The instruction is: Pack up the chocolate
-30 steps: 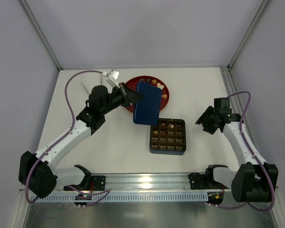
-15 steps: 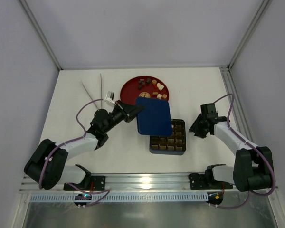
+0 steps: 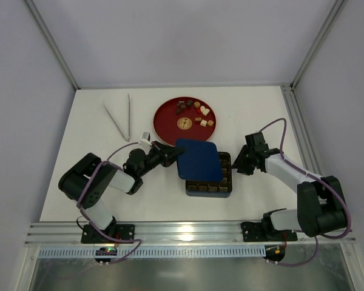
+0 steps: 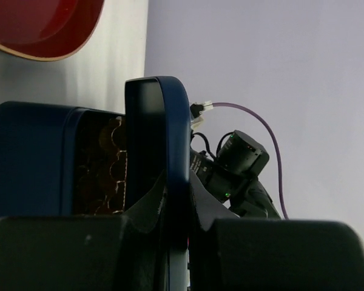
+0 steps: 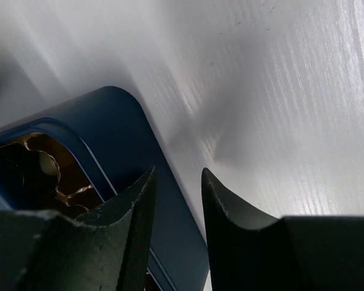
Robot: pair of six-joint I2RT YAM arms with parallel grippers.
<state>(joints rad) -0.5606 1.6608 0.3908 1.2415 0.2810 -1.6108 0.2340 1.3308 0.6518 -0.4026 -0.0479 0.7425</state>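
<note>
Lid [image 3: 199,159] lower now, tight in left pincer [image 3: 173,154], tray [image 3: 209,189] mostly hidden; right pincer [image 5: 178,182] ajar.

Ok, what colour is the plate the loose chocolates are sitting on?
Deep red; the plate shows best in the top external view.

chocolate [image 3: 193,110]: small brown, tan, cream pieces | scattered on red plate [image 3: 164,119] | one cream piece [image 5: 45,162] in tray [image 3: 209,193]

Lab test cell, white table [image 3: 255,109], aluminium frame [image 3: 315,43], plain walls [image 3: 188,36]
</note>
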